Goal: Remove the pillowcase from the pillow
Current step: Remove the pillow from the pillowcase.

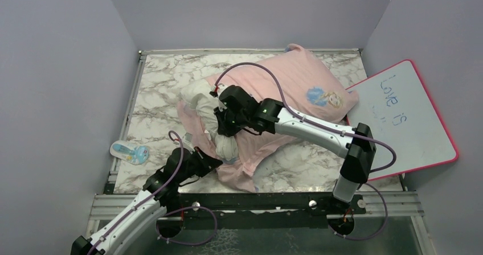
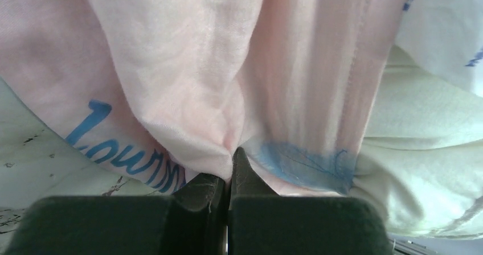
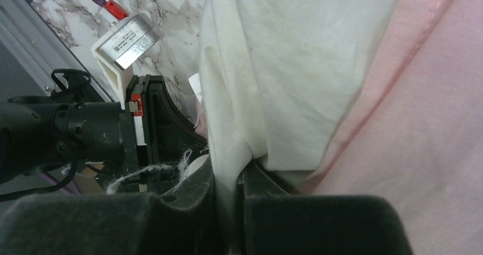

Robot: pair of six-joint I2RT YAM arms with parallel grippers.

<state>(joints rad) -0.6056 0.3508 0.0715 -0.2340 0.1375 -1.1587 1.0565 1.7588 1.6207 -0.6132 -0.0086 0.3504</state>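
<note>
Table [image 1: 154, 95]: pillowcase [image 1: 296, 78] lies pink side up from the middle to far right, with most of the pillow [image 1: 196, 98] apparently inside. A white end sticks out at the near-left opening.

Right gripper [image 3: 228, 169] is pinched tight on the bunched white pillow fabric. Left gripper [image 2: 230, 152] is clamped on the pink case hem by the blue lettering. Reads as opposed grips: left anchors the case, right works the pillow in.

In the way: the right arm lies across the case, and case fabric bunches round the exposed end. Whiteboard [image 1: 404, 118] sits just beside the case's far-right corner. Small blue-and-white item [image 1: 130, 151] at the left edge is apart from both.
</note>
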